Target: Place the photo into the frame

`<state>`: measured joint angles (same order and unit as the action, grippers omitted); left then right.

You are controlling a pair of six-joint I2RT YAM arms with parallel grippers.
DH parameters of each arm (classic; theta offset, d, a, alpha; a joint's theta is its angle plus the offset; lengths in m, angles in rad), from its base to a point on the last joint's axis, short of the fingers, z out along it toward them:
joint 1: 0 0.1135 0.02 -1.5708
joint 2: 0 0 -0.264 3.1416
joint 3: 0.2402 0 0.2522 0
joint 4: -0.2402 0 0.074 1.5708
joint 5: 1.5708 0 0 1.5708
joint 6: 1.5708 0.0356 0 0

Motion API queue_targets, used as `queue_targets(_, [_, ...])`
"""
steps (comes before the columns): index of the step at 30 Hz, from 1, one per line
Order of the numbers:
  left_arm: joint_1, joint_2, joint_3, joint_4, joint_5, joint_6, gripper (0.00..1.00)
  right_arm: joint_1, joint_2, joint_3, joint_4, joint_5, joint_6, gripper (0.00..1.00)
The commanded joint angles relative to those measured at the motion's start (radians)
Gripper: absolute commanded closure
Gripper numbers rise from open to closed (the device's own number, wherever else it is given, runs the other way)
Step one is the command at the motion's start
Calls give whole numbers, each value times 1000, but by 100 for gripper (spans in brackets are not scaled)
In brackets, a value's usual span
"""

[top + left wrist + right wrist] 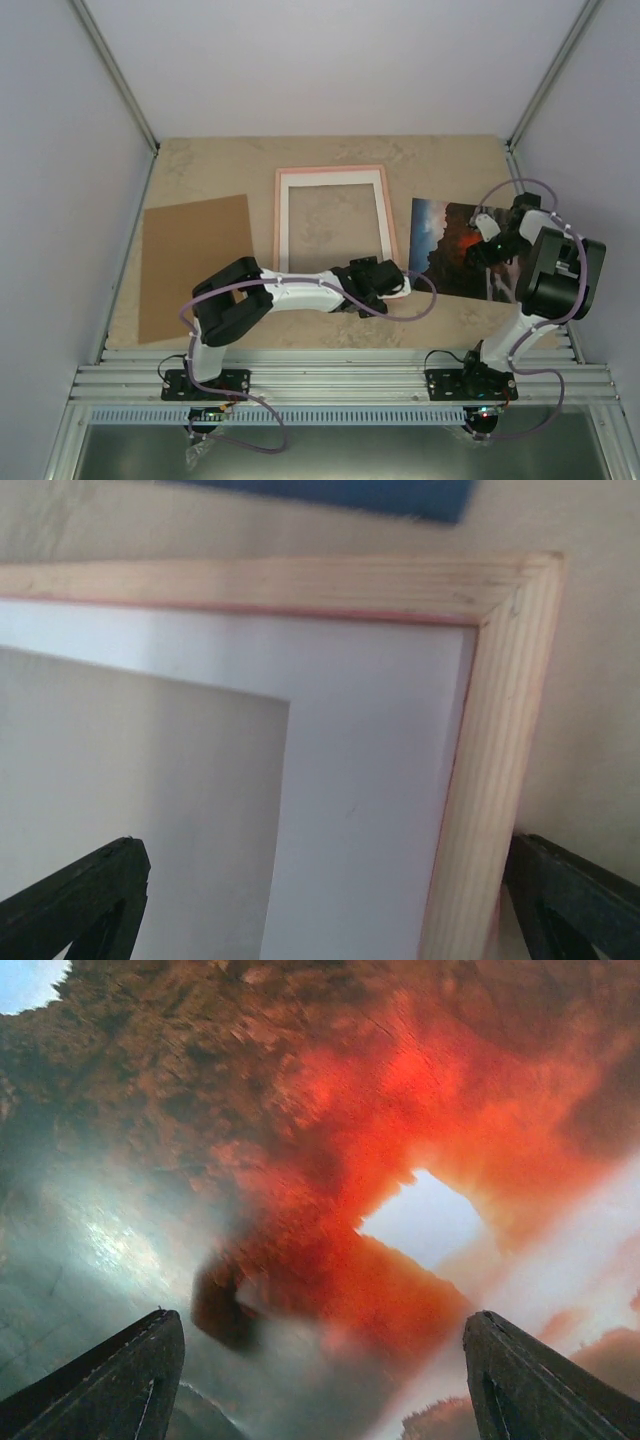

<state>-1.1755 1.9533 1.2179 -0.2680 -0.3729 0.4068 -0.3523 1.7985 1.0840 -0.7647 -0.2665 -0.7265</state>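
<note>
The frame, thin, pink and with a white mat, lies flat at the table's middle. My left gripper hovers open at its near right corner. In the left wrist view its fingertips stand on either side of the frame's wooden rail, gripping nothing. The photo, dark rocks with an orange-red glow, lies flat to the right of the frame. My right gripper is low over it. In the right wrist view the photo fills the picture, and the fingertips stand wide apart above it.
A plain brown board lies to the left of the frame. White walls close the table at the back and both sides. The photo's blue edge shows just beyond the frame's corner. Purple cables loop from both arms.
</note>
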Motion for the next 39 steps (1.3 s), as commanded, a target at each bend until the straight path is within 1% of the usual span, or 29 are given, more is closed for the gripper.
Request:
queue_targets(1, [94, -69, -63, 27, -82, 4, 1, 83, 54, -102, -12, -36, 22, 23])
queue_targets(5, [167, -121, -117, 21, -72, -7, 0, 149, 61, -146, -3, -76, 48, 23])
queue_targets(9, [235, -174, -125, -22, -11, -47, 1, 212, 76, -170, 1, -124, 87, 24])
queue_targets(11, [248, -212, -125, -37, 35, -63, 1, 248, 76, -177, 1, -144, 93, 25])
queue_targets(14, [249, -256, -78, -94, 164, -123, 1, 271, 46, -145, -26, -191, 95, 25])
queue_targets(17, [249, -254, 9, -149, 318, -187, 1, 240, -3, -55, -115, -276, 81, 24])
queue_targets(20, [247, -237, 72, -115, 445, -248, 1, 186, -79, 9, -131, -242, 71, 21])
queue_targets(22, [235, -201, 125, -83, 461, -306, 1, 146, -112, 34, -111, -194, 63, 18])
queue_targets(24, [221, -140, 209, -80, 472, -367, 1, 101, -117, 58, -95, -169, 60, 16])
queue_targets(29, [187, -6, 373, -48, 441, -610, 1, -24, -53, 129, -104, -149, 61, 16])
queue_targets(33, [175, 104, 479, -30, 438, -797, 1, -94, -21, 122, -29, -48, 58, 19])
queue_targets(35, [175, 164, 558, -44, 450, -870, 0, -127, -8, 112, 3, -18, 59, 21])
queue_targets(39, [178, 276, 664, -77, 463, -997, 0, -137, 10, 59, 50, 23, 56, 28])
